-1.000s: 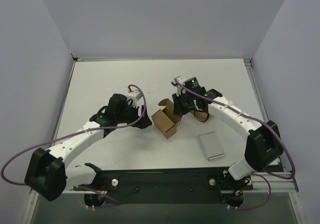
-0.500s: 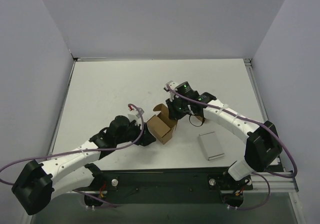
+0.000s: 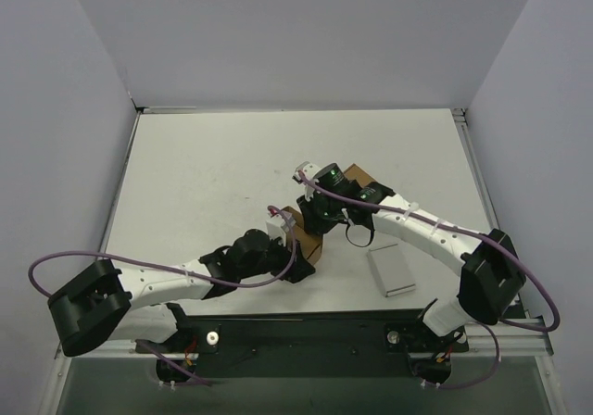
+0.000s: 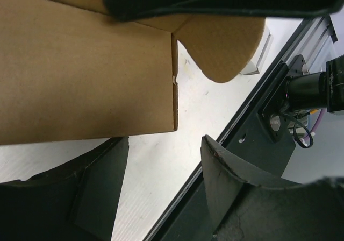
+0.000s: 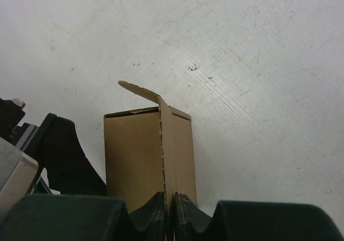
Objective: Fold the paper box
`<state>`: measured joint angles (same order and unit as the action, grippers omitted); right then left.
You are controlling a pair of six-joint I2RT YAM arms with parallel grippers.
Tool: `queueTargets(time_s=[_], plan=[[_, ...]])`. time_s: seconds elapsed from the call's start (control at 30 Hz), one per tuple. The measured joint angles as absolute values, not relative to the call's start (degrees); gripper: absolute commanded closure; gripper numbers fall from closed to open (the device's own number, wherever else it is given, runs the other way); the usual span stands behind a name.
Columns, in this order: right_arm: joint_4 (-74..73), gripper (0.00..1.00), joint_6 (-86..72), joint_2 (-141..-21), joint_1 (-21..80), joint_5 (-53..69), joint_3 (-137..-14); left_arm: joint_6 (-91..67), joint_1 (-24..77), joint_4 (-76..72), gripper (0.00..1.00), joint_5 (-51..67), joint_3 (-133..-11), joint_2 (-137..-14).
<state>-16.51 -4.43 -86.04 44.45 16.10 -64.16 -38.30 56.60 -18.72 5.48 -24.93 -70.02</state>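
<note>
The paper box [image 3: 304, 239] is a small brown carton standing on the white table, with one rounded flap [image 4: 226, 47] sticking out. My right gripper [image 3: 320, 213] comes at it from behind. In the right wrist view the right gripper [image 5: 169, 204] is shut on a thin upright panel edge of the paper box [image 5: 134, 155]. My left gripper [image 3: 295, 267] sits at the box's near side. In the left wrist view the left gripper [image 4: 164, 144] is open, with bare table between its fingers and the box wall [image 4: 86, 74] just beyond the tips.
A white-grey slab [image 3: 391, 270] lies flat to the right of the box. Part of another brown carton [image 3: 359, 174] shows behind the right wrist. The black base rail [image 4: 269, 117] runs close by the left gripper. Grey walls enclose the table.
The left arm has swung in from the left to the box's near side, its jaws a little narrower. The right gripper has carried the box slightly left and nearer.
</note>
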Motion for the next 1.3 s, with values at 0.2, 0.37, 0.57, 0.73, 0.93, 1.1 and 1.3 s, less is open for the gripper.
queueTargets(time_s=[0.2, 0.37, 0.57, 0.73, 0.93, 1.1, 1.3], plan=[[-15.53, 0.87, -3.16, -85.49, 44.69, 17.54, -63.22, -37.34, 58.76, -20.58, 0.34, 4.03, -26.61, -73.08], [-15.31, 0.84, -1.34, -85.52, 44.66, 18.61, -63.2, -36.8, 60.18, -20.53, 0.3, 3.51, -27.68, -73.87], [-15.25, 0.63, -1.02, -85.49, 44.77, 19.97, -63.2, -36.49, 60.71, -17.98, 0.21, 1.87, -27.73, -68.47], [-15.68, 0.4, -2.09, -85.21, 44.84, 19.84, -63.2, -34.81, 60.66, -11.57, 0.16, -0.51, -27.83, -55.7], [-16.01, 0.24, -3.79, -81.69, 44.51, 18.57, -63.31, -30.7, 58.89, 3.81, 0.12, -2.96, -31.48, -45.87], [-16.99, 0.25, -6.87, -75.64, 43.59, 16.45, -63.29, -24.62, 53.17, 15.81, 0.1, -3.6, -38.59, -44.97], [-18.0, 0.32, -15.9, -62.87, 43.99, 9.69, -58.57, -13.93, 42.72, 22.92, 0.1, -3.01, -47.48, -50.92]])
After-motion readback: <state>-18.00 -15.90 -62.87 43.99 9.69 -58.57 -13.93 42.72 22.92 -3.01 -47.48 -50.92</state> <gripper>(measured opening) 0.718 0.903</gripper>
